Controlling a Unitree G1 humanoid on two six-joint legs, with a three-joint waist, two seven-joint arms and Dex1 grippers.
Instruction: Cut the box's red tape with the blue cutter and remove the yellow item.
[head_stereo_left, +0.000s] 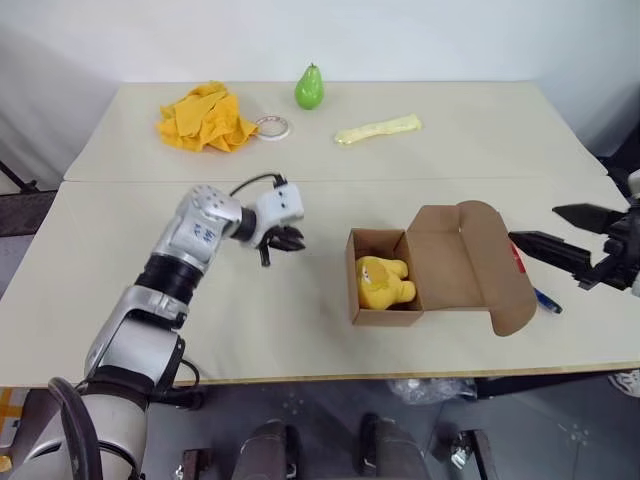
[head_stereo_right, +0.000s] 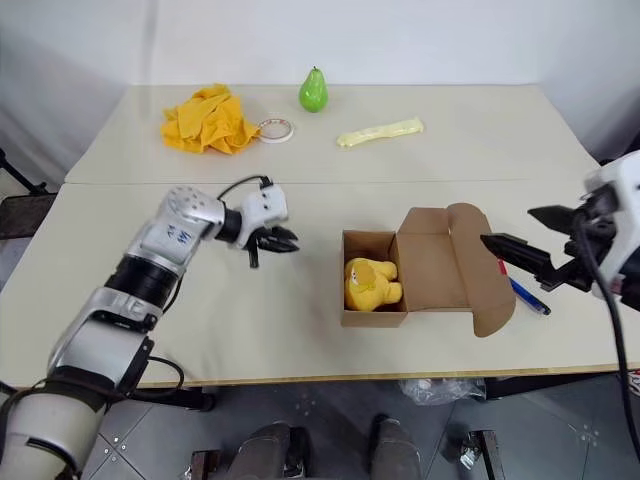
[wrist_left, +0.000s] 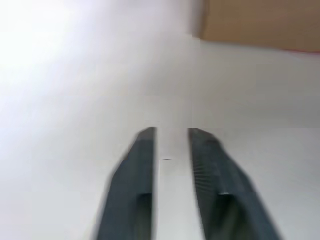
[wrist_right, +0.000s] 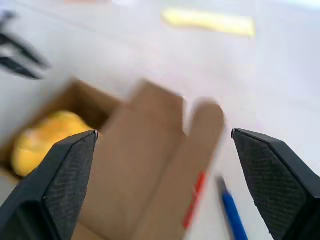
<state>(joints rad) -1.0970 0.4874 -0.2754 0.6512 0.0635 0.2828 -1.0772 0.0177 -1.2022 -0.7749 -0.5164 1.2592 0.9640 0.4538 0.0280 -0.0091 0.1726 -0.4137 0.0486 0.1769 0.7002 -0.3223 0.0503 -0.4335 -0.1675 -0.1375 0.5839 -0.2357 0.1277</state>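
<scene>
The brown cardboard box (head_stereo_left: 450, 268) lies open on the right half of the table, lid thrown back to the right. Inside its tray sits the yellow item (head_stereo_left: 383, 281). A strip of red tape (head_stereo_left: 516, 258) clings to the lid's far edge. The blue cutter (head_stereo_left: 546, 300) lies on the table just right of the lid. My right gripper (head_stereo_left: 533, 224) hovers above the lid's right side, open wide and holding nothing. My left gripper (head_stereo_left: 285, 240) hangs over bare table left of the box, fingers (wrist_left: 145, 165) a little apart with nothing between them.
Along the far side of the table lie an orange-yellow cloth (head_stereo_left: 205, 118), a tape roll (head_stereo_left: 271, 127), a green pear (head_stereo_left: 309, 88) and a pale yellow strip (head_stereo_left: 378, 129). The table's front edge (head_stereo_left: 330, 378) runs close below the box.
</scene>
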